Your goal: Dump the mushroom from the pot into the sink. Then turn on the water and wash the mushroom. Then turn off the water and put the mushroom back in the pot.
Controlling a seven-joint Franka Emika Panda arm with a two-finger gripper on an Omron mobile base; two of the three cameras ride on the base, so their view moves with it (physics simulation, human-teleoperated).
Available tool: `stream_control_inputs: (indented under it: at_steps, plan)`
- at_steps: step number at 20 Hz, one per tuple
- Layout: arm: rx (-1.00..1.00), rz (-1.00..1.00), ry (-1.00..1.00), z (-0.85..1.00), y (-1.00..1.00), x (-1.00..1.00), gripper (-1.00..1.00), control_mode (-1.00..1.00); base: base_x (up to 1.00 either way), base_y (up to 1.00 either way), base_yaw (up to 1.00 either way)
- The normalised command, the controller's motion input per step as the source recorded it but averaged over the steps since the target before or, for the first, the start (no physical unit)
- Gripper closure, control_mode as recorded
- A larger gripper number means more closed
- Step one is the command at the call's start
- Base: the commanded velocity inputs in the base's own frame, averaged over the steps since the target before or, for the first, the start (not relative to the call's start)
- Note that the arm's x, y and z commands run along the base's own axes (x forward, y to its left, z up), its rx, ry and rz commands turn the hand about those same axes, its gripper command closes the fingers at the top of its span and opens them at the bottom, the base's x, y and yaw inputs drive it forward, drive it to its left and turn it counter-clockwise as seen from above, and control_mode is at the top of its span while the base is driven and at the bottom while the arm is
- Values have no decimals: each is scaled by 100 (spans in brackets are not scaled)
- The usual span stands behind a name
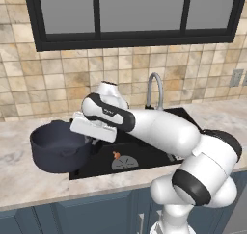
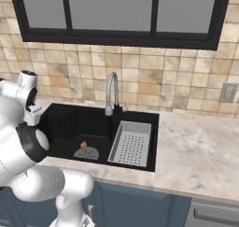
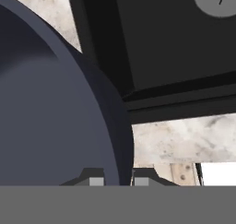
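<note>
Marble surface (image 1: 19, 180), black sink (image 1: 144, 153) set in. Hand (image 3: 117, 180) pinching pot (image 1: 57, 146) rim, pot upright beside sink after dumping. Mushroom (image 1: 116, 155) lies by drain, ready for washing.

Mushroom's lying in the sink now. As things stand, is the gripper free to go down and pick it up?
Probably not yet. The gripper has its jaws shut on the rim of the pot, so it must set that down first. The mushroom lies uncovered by the drain in the sink.
</note>
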Motion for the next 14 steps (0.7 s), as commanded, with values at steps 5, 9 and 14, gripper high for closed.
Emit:
stream_control_inputs:
  at_steps: [5,9,14]
  plan:
    - [2,0,0,-19,35,2,100,-100,0,0,0]
    - [0,0,0,-8,35,9,100,-100,0,0,0]
    - [0,0,0,-5,40,14,100,-100,0,0,0]
